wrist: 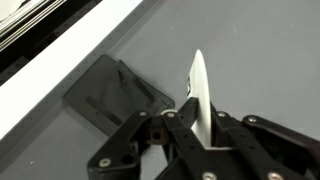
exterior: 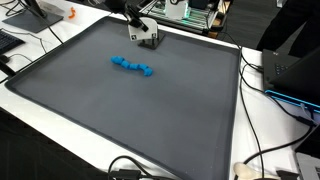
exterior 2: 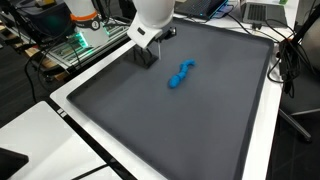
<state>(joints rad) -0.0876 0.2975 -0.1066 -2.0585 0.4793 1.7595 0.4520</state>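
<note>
One end effector (wrist: 198, 120): clamped on the flat faces of the white piece (wrist: 198, 85), so it stands edge-up between the fingers.
White piece location: low over the grey mat (exterior: 90, 100), near its edge, just beside the dark slab (wrist: 115, 95).
Blue toy (exterior: 133, 66): mid-mat, well apart.
Bench (exterior: 50, 115): white, carries the mat.

In an exterior view the camera stands high beyond one edge of the dark mat (exterior: 150, 110) and looks down across it from mid-distance, with the tool (exterior: 145, 38) at upper middle. In an exterior view from a different side the mat (exterior 2: 200, 120) runs diagonally and the tool (exterior 2: 148, 52) sits upper middle, nearer the lens. Both exterior views share the mat and the blue piece (exterior: 133, 66). The wrist view looks down past the tool from very close, with the white tabletop (wrist: 60, 55) edge at upper left
</note>
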